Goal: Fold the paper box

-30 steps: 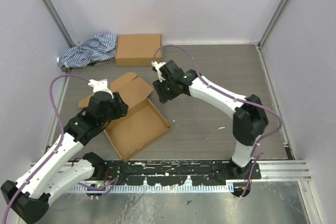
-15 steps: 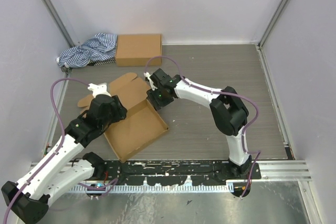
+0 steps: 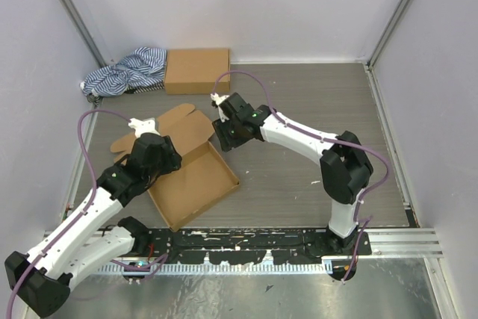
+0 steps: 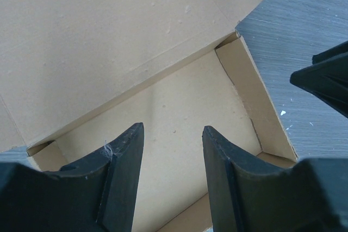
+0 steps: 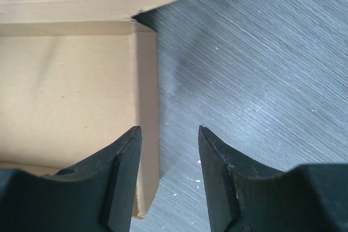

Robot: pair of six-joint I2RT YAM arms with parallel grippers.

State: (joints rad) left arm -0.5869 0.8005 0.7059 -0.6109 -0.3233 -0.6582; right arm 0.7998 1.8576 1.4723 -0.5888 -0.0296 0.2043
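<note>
The paper box lies open at the left of the table as a shallow brown tray, its lid flap spread out behind. My left gripper is open and empty above the tray's left rear part. In the left wrist view its fingers frame the tray floor and the lid. My right gripper is open and empty at the tray's right rear corner. In the right wrist view the tray's side wall stands between the fingers, close to the left one.
A second compact brown box and a blue-and-white striped cloth sit at the back left. White walls close the table at the back and on both sides. Bare grey wood floor lies right of the tray.
My right gripper swung down toward the tray's rear right corner, then drew back slightly, and its elbow shifted. The left gripper and the box have barely moved.
</note>
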